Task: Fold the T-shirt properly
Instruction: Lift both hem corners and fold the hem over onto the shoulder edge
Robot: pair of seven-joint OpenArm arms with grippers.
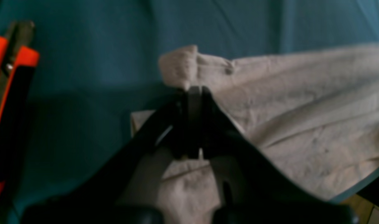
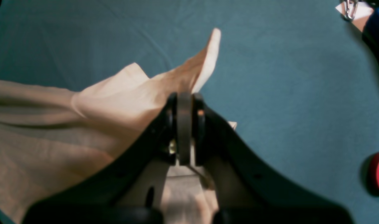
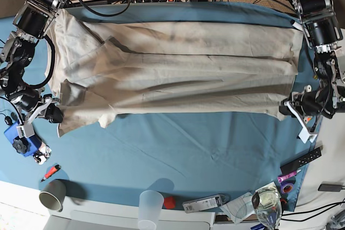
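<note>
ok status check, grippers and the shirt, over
Left gripper and right gripper both shut on the beige cotton T-shirt. Shirt stretched across the blue tablecloth. Nothing in the way.

- No readable text, brand, number or sign in any view — wrist pictures are blurred.
- The T-shirt [image 3: 178,74] shows no legible print or label.
- Small items along the tablecloth [image 3: 178,149] edge are too small to read.
</note>
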